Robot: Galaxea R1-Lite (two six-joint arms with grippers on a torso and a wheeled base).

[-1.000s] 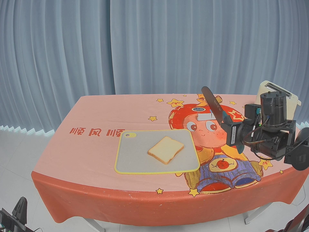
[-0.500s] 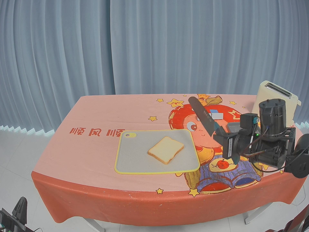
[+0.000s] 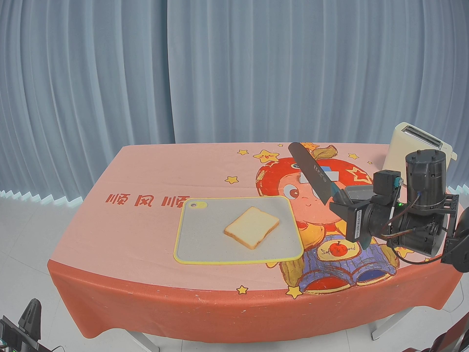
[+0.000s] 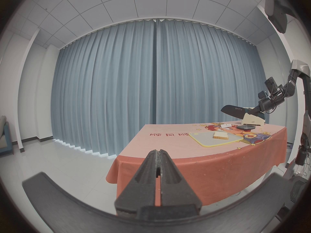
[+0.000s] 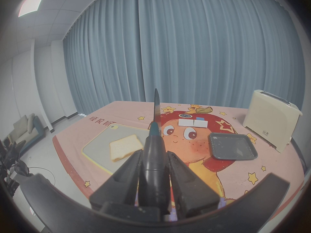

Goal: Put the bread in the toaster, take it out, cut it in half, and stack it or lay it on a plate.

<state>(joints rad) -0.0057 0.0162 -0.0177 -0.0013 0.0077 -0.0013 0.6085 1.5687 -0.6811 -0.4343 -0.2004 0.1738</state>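
Observation:
A slice of pale bread [image 3: 251,227] lies flat on the grey, yellow-rimmed cutting board [image 3: 195,243] in the middle of the table. My right gripper [image 3: 348,205] is shut on the handle of a dark knife [image 3: 312,172]. It holds the knife in the air right of the board, blade pointing up and away toward the board's far right corner. In the right wrist view the knife blade [image 5: 156,109] stands to the right of the bread [image 5: 124,147]. The cream toaster [image 3: 417,145] stands at the far right. My left gripper [image 4: 157,154] is shut on nothing, low and well off the table's left side.
A dark rectangular tray [image 5: 231,146] lies between the board and the toaster [image 5: 270,118]. Two small white blocks [image 5: 192,123] sit behind it on the printed cloth. The table's left half is bare cloth [image 3: 141,182]. A curtain hangs behind.
My right arm swung the knife left and down toward the board, then drew back a little to the right. The bread and board have not moved.

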